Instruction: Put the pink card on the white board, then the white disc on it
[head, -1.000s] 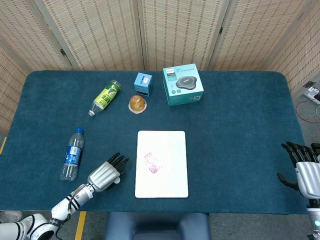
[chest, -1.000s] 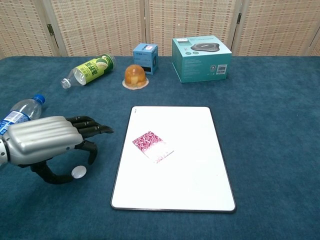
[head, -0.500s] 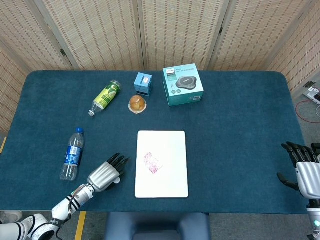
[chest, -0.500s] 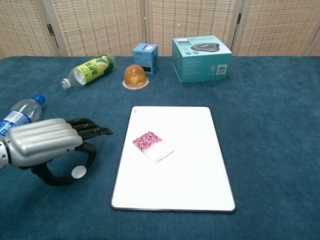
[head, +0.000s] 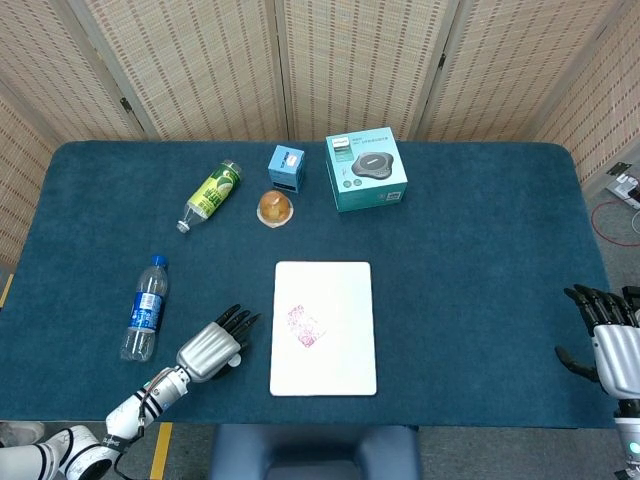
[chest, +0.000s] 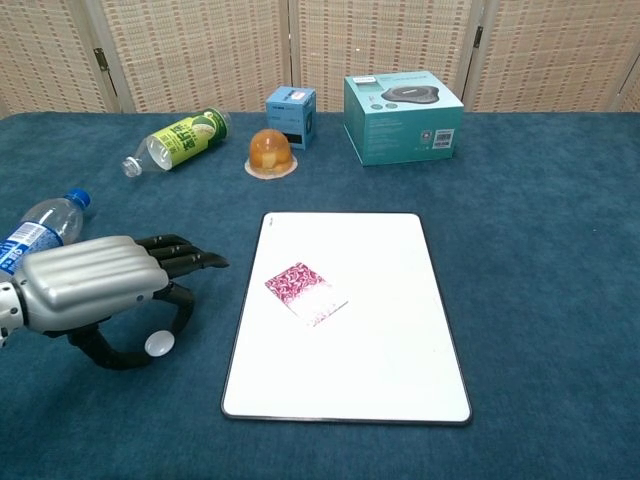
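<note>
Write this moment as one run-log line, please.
pink card: on white board | white disc: held at left hand thumb tip, beside board | right hand: idle, table edge

The card (chest: 305, 293) lies on the board (chest: 380, 370), the disc (chest: 157, 343) left of it under the left hand (chest: 95, 283).

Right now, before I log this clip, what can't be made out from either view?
- Left robot hand: in the chest view, whether it pinches the disc or just touches it.
- Disc: partly hidden under that hand in the head view.
- Right robot hand: outside the chest view, cut by the head view's edge.
- Card print: too small to read.
</note>
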